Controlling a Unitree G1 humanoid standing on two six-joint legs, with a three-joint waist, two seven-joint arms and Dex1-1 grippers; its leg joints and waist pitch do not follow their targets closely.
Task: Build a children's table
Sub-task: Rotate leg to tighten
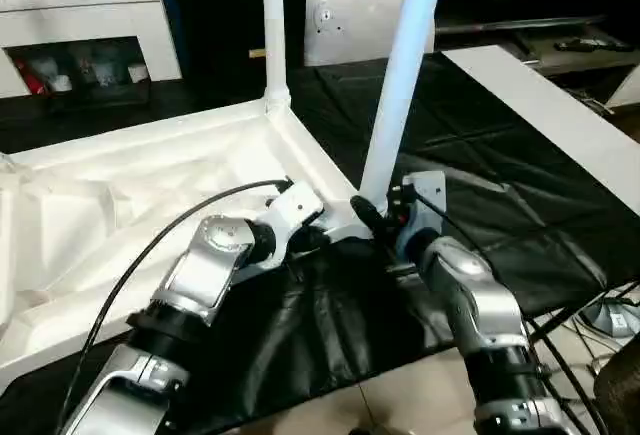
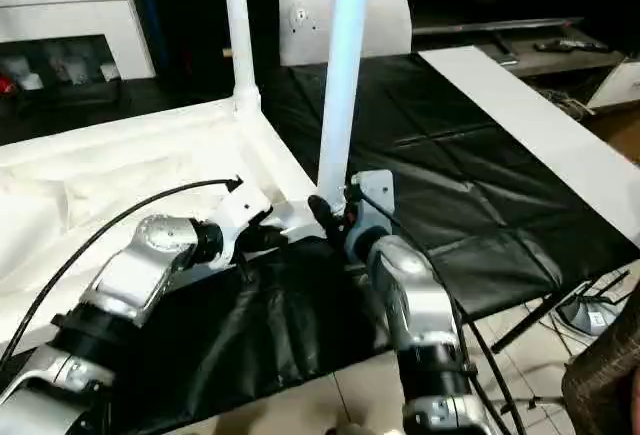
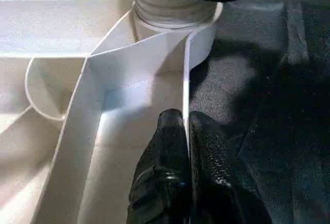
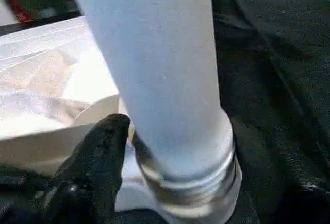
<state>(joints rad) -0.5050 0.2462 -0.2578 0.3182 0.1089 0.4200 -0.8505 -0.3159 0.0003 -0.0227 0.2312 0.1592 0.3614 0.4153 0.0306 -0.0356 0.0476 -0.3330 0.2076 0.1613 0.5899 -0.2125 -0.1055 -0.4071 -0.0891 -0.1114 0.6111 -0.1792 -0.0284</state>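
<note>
The children's table's white tabletop [image 1: 150, 185] lies underside up on a black cloth. Two white legs stand upright in its corner sockets, one at the far corner [image 1: 274, 25] and one at the near corner [image 1: 405, 65]. My left gripper [image 3: 186, 118] is shut on the thin rim wall of the tabletop [image 3: 129, 80], just short of the near corner socket. At the base of the near leg [image 4: 154, 54] sits my right gripper [image 1: 372, 213], open, with one black finger [image 4: 98, 152] beside the leg's threaded collar.
A white cabinet [image 1: 90, 15] stands at the back left and a flat white bag [image 1: 350, 25] leans behind the legs. A long white board [image 1: 540, 105] lies on the black cloth [image 1: 480, 155] to the right. Cables and a stand [image 1: 610, 315] sit on the floor at lower right.
</note>
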